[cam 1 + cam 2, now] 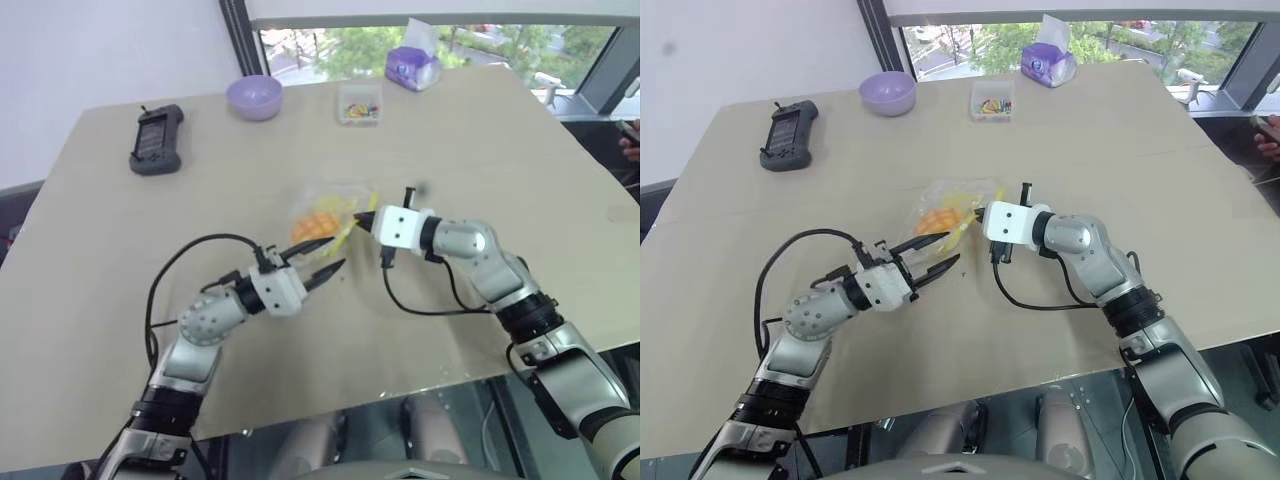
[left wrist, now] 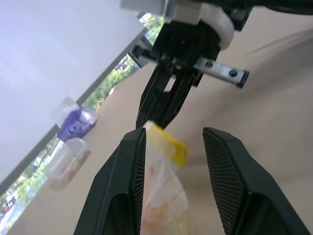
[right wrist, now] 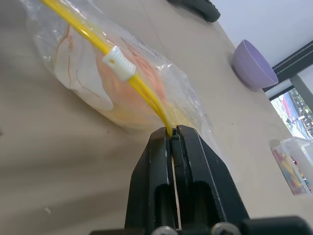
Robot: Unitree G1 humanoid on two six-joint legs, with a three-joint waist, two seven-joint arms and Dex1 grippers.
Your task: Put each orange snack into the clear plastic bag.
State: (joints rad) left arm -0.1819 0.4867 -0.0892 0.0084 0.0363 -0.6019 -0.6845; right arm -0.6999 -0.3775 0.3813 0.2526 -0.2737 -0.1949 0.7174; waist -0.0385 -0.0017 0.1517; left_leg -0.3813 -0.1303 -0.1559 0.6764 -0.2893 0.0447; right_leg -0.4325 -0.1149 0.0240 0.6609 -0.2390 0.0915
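We note a black handheld controller point(image 1: 156, 140) lying near the table's point(image 1: 520, 150) far left corner, with a lilac bowl point(image 1: 253, 97) just to its right. Further right sit a small clear box of coloured bits point(image 1: 359, 104) and a purple tissue pack point(image 1: 412, 67), both near the far edge.

table point(image 1: 120, 260): beige | wall point(image 1: 100, 50): white | window point(image 1: 450, 45): daylight, green trees

I see my right gripper point(image 3: 172, 139) pinched tight on the yellow zip strip of the clear plastic bag point(image 3: 122, 78), forearm angled in; my left gripper point(image 1: 325, 256) sits just beside that bag, fingers point(image 2: 122, 186) parted
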